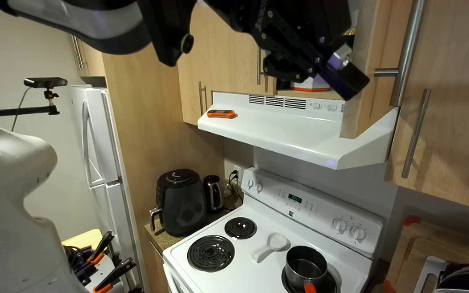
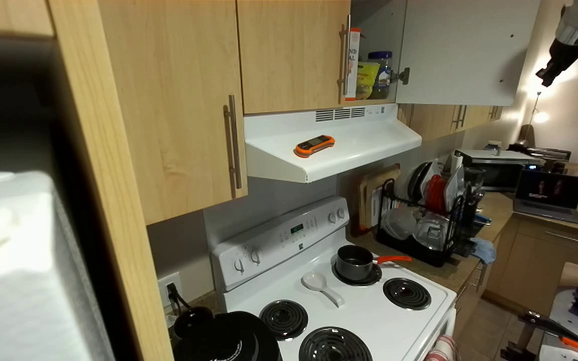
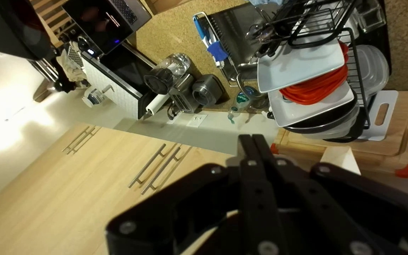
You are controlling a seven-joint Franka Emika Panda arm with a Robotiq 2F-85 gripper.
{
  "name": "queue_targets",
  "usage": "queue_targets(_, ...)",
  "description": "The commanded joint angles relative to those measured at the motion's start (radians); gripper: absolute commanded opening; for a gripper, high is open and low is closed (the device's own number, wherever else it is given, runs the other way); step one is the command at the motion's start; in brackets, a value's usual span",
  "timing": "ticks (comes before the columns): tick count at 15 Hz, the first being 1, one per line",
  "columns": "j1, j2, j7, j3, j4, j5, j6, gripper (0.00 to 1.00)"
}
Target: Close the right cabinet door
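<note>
The right cabinet door stands wide open. In an exterior view its thick light-wood edge and outer face (image 1: 377,101) show, with its silver bar handle (image 1: 408,53) on the far side. Its white inner face (image 2: 469,55) shows in an exterior view. My gripper is shut and empty. Its fingertips (image 1: 353,83) overlap the door's free edge in the picture, on the inner-face side. In an exterior view the fingers (image 2: 546,77) appear just beyond that free edge; I cannot tell whether they touch. In the wrist view the fingertips (image 3: 251,137) are together.
The twin left door (image 2: 294,55) is closed. Jars and boxes stand inside the open cabinet. Below is a white range hood (image 1: 279,126) with an orange device (image 1: 221,114) on it. A neighbouring cabinet (image 1: 454,122) with a bar handle is right of the door. A pot (image 2: 354,263) sits on the stove.
</note>
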Motion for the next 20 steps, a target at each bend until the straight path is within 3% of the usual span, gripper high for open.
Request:
queue_targets(1,0.005,0.056,0.023,0.011,0.027,-0.027,0.066,0.03)
queue_targets(11,0.008,0.078,0.008,0.023,0.045,-0.015,0.172,0.02)
queue_targets(20,0.054,0.055,-0.063,-0.03,0.021,0.048,0.239,0.02)
